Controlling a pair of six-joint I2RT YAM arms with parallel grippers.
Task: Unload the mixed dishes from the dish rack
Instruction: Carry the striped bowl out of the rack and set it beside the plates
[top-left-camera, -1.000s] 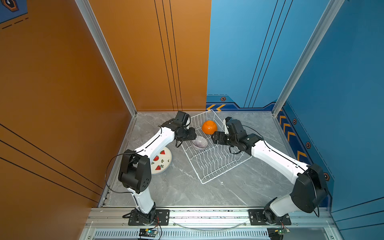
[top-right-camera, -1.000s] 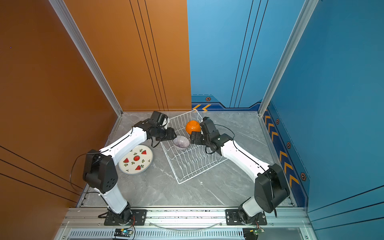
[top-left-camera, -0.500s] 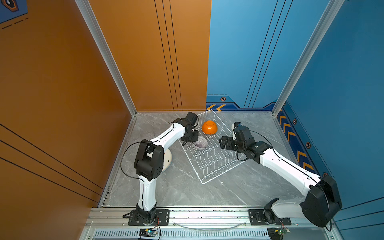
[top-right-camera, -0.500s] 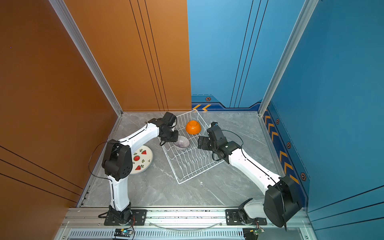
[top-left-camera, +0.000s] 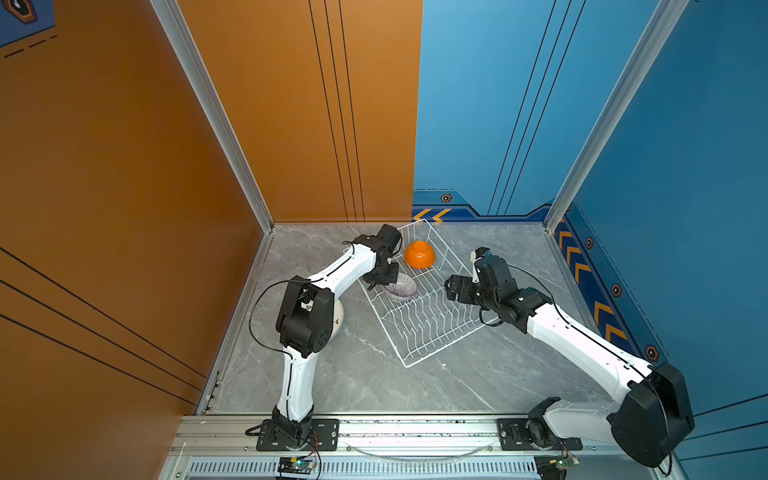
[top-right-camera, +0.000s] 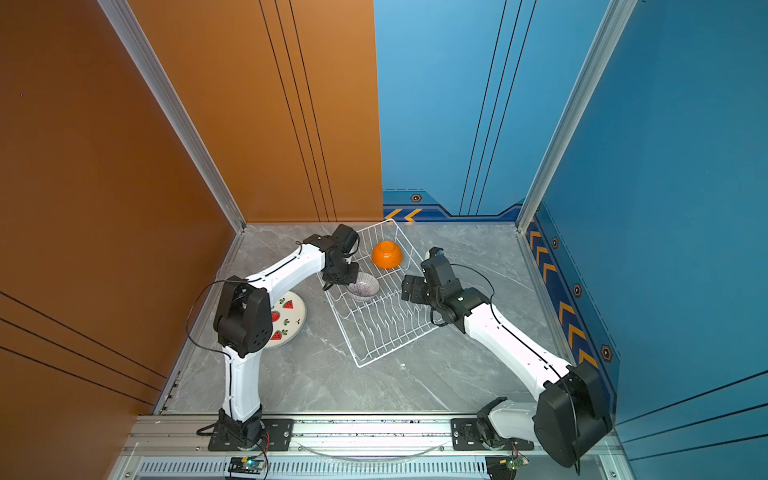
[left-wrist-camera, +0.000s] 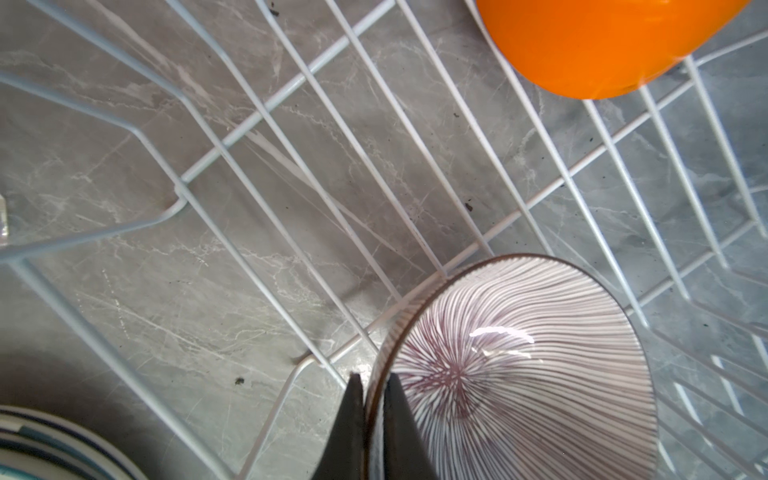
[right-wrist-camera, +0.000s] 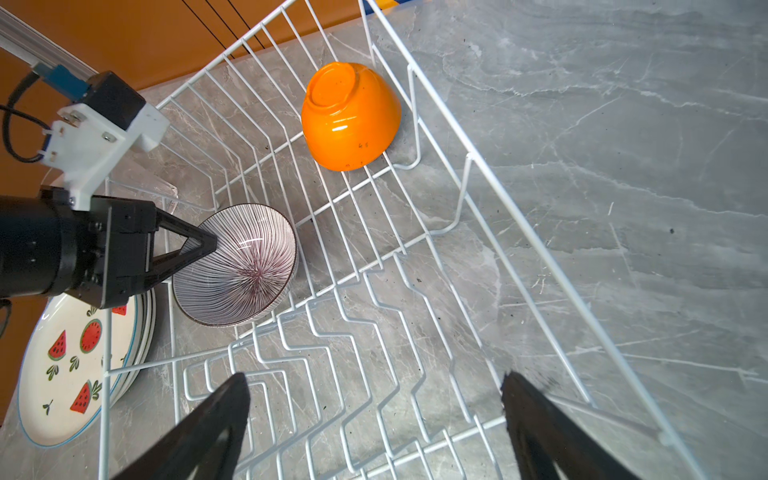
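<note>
The white wire dish rack sits slantwise mid-table. A small striped bowl lies in it, tilted, near its left side. My left gripper is shut on that bowl's rim, one finger inside and one outside. An orange bowl rests upside down at the rack's far end. My right gripper hangs open over the rack's right side, above the prongs, holding nothing.
Plates are stacked on the table left of the rack, with a watermelon plate on top, partly hidden by my left arm. A clear glass stands beside the rack's left wall. Walls close off the left, back and right.
My left gripper has gone from open to shut on the striped bowl's rim, and its elbow has swung in. My right gripper has drawn back rightward from the orange bowl, still open.
</note>
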